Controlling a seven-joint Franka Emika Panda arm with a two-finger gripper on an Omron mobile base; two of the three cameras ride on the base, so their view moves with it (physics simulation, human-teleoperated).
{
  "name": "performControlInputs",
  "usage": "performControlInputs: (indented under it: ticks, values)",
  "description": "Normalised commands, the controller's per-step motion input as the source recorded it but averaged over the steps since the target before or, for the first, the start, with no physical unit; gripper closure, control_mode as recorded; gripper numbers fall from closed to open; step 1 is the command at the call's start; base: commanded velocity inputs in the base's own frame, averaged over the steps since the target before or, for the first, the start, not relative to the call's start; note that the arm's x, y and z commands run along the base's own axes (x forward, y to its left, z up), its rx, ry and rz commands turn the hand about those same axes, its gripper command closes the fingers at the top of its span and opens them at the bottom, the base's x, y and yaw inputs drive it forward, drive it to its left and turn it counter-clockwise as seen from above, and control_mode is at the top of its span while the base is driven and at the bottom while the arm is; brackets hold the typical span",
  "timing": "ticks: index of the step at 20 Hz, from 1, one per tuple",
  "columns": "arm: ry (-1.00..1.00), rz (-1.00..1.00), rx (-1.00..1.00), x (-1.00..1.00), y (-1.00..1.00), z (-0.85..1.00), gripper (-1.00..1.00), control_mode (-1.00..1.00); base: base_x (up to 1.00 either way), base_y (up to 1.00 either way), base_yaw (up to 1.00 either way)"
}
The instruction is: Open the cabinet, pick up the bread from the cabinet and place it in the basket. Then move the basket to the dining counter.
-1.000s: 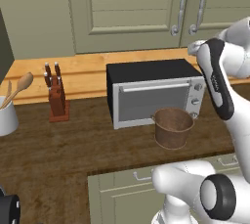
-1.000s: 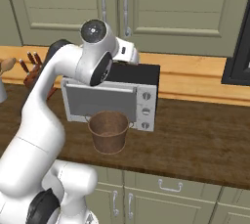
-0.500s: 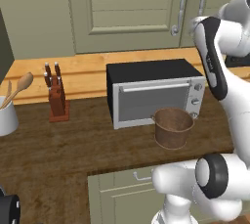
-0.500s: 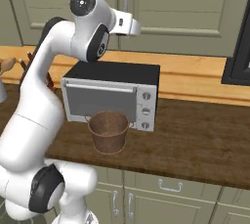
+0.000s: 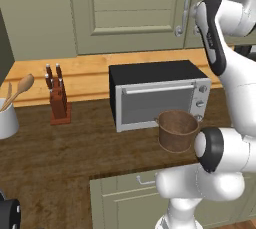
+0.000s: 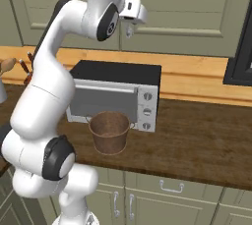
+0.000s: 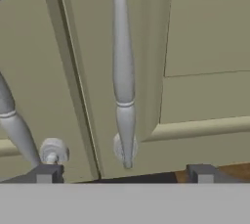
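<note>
Claw (image 7: 124,171) is spread wide, holding nothing, right up at the cabinet (image 7: 205,47) with a grey handle (image 7: 123,71) at 12 o'clock between your tips. Doors shut. Basket (image 5: 177,130) sits on the desk (image 5: 75,148) below, just in front of the toaster oven (image 5: 159,93).

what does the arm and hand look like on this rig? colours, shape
The arm is glossy white with rounded, bulbous links and dark grey to black round joint caps and bands. No cables can be seen on it, but there is small lettering on the forearm's dark band. The hand ends in two small, dark grey, blocky fingertips, seen in the hand view.
</note>
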Motion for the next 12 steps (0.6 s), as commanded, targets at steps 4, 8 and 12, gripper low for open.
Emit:
performControlInputs:
  ticks: [4,8,12]
  values:
    - [0.00,0.02,0.03,0.62,-0.12,0.00,-1.00,-1.00,0.00,0.00,0.00]
    - [-0.01,0.05,0.03,0.44,-0.22,0.00,-1.00,-1.00,0.00,0.00,0.00]
    - [0.00,0.04,0.00,0.34,-0.09,0.00,-1.00,-1.00,0.00,0.00,0.00]
